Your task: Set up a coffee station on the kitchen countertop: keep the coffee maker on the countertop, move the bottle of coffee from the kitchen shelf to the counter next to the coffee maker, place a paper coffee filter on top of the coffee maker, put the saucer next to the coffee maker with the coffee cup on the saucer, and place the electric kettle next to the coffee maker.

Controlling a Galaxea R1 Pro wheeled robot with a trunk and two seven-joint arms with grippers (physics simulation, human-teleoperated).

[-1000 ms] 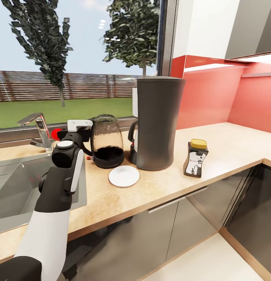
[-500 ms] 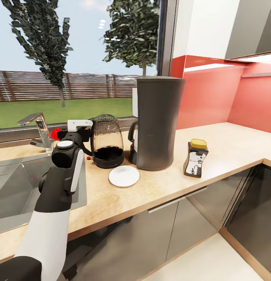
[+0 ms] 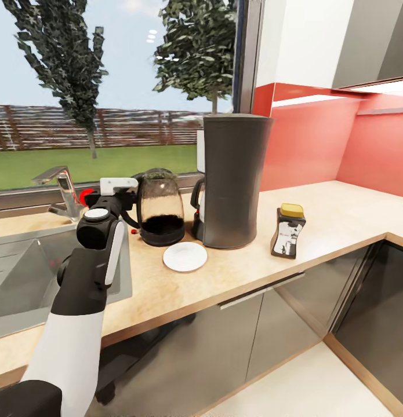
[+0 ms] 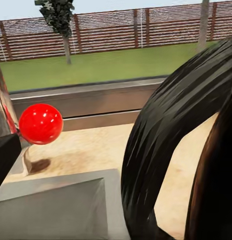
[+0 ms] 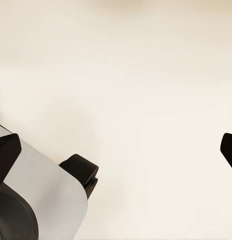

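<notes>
Room first: from the head cam I've got a kitchen with a big window [image 3: 108, 87] onto grass, two trees and a fence, a red backsplash [image 3: 317, 139] and grey cabinet fronts below. The counter [image 3: 334, 214] is one long tan wood-grain run that turns a corner at the right, with one grey sink [image 3: 27, 272] set in on the left and one tap [image 3: 63, 186] behind it.

On the counter I count one coffee maker [image 3: 231, 179], tall and dark grey, roughly in the middle. One electric kettle [image 3: 160, 208] stands just beside it on the sink side. One saucer [image 3: 185, 256] lies flat in front of those two, bare. One bottle of coffee [image 3: 288, 230] stands upright on the coffee maker's other side, a little apart.

My left arm [image 3: 91, 272] reaches to the kettle's handle [image 4: 161, 160], which looms right up close in the left wrist cam, but I can't tell whether the jaws have hold of it. Right gripper [image 5: 116, 150]: jaws wide apart, nothing between them, over pale floor [image 5: 126, 75].
</notes>
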